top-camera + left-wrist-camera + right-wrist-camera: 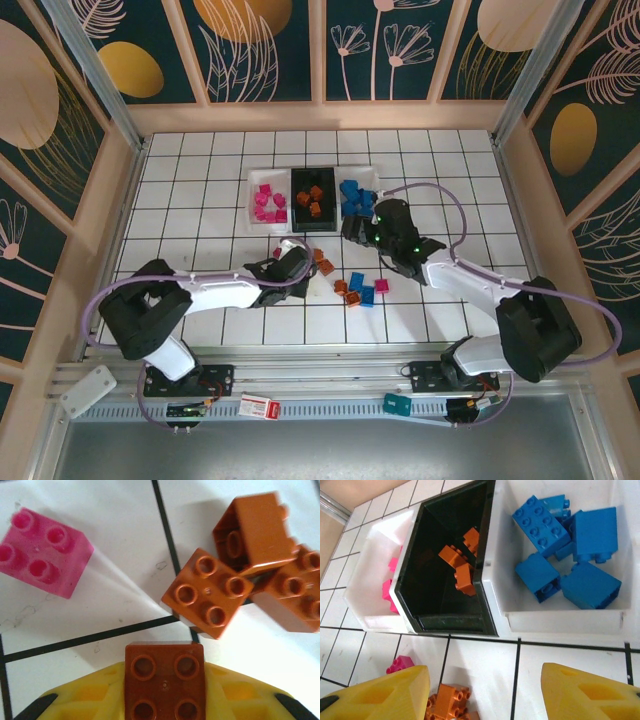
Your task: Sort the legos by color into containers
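Left gripper (165, 702) has its yellow jaws pressed against both sides of one orange brick (165, 672), low over the tiled table (100, 605). Just ahead and to its right, three more orange bricks (210, 592) lie in a touching heap. Ahead to its left, a pink brick (42, 550) sits apart.

Right gripper (485, 690) is spread wide and empty, hovering just short of the trays. The black tray (450, 622) is ahead-left of it and the white tray of blue bricks (560, 620) straight ahead.

Likely risks:
- Lifting could nudge the heap.
- The carry toward the black tray passes near the right gripper, so the arms might clash.
- The trays touch, so a loose drop could land in the wrong colour.
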